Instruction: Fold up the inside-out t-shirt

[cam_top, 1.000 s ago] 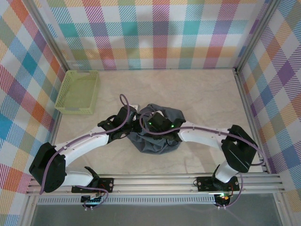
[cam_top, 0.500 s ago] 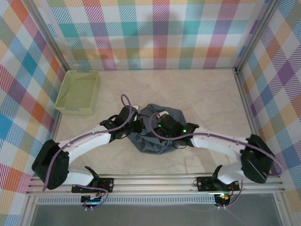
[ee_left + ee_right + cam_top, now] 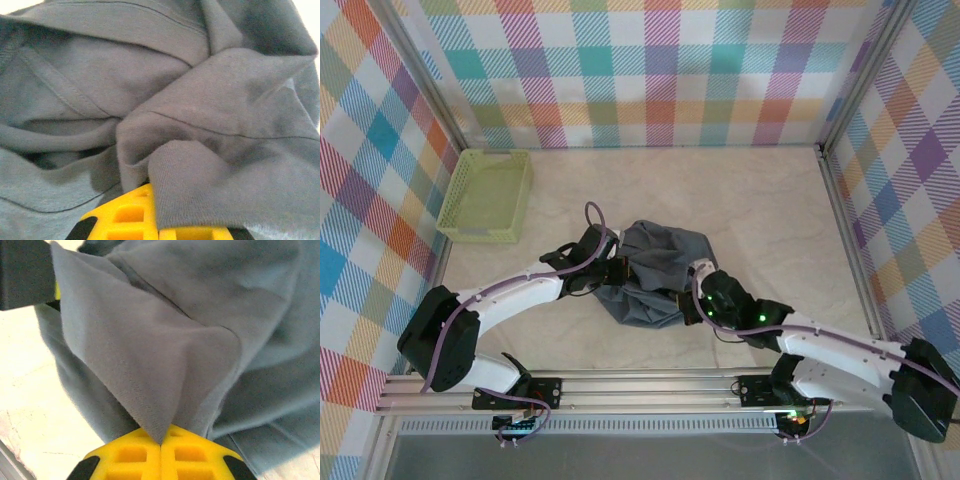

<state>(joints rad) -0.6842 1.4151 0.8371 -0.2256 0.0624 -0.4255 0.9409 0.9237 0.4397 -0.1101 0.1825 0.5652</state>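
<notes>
Grey t-shirt (image 3: pixel 660 262) sits bunched; your left hand (image 3: pixel 616 273) clamps its nine o'clock edge, your right hand (image 3: pixel 694 303) its four o'clock fold

Bare tabletop (image 3: pixel 770 200) beyond and right of shirt (image 3: pixel 660 265): free passage. Far-left corner taken by basket (image 3: pixel 485 195). Near side barred by left arm (image 3: pixel 510 298) and right arm (image 3: pixel 840 350) flanking shirt. Three sides hemmed by walls (image 3: pixel 660 70).
</notes>
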